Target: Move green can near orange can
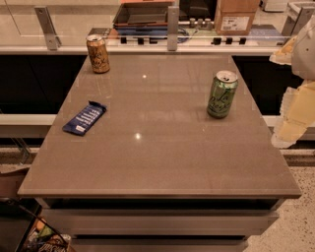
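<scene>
**Green Can and Orange Can Stand Far Apart on the Table**

Think of the brown table as a big clock. Twelve is the far edge and six is the near edge.

The green can stands at about two o'clock, close to the right edge. It is standing up straight. Its silver top faces up, and it has pale curly letters on its side. Nothing is touching it.

The orange can stands at about eleven o'clock, in the far left corner. It is standing up too, with a silver top and dark marks on its golden brown side. The two cans are well apart, with a wide bare stretch of table between them.

A blue snack bar lies flat at about nine o'clock, near the left edge. It has white writing on the wrapper, and it is turned a bit slanted. It sits in front of the orange can and does not touch it.

The gripper is out past the table at about three o'clock, at the right edge of the view. It looks pale and creamy, and it hangs in the air beside the table. It is near the green can but not touching it. The gripper is open.

Behind the table, at twelve o'clock, is a shelf with a dark tray and a cardboard box.
</scene>
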`<state>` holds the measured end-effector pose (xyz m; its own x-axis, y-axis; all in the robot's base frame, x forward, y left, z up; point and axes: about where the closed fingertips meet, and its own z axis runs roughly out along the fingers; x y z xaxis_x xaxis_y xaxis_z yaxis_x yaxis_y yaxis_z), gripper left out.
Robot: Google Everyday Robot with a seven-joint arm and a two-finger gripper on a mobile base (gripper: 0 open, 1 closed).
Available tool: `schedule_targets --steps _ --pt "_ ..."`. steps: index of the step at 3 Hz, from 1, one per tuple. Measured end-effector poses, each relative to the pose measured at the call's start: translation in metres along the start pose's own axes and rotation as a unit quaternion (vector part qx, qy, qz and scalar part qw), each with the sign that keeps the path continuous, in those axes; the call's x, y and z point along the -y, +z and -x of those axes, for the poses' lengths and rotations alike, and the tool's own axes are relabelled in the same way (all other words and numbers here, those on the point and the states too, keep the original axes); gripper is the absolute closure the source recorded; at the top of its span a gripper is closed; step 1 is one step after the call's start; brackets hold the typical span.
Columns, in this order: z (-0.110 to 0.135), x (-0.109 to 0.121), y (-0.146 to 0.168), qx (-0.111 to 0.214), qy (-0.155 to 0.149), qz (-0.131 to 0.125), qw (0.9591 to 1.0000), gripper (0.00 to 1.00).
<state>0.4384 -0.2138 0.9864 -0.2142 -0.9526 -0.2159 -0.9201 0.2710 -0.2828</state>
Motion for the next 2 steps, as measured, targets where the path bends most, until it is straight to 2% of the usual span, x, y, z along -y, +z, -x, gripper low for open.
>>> schedule_targets --steps 1,2 --pt "0.0 0.0 0.0 0.001 0.0 -0.001 1.0 0.0" --pt "-0.001 0.011 0.001 0.017 0.018 -0.017 0.9996 0.0"
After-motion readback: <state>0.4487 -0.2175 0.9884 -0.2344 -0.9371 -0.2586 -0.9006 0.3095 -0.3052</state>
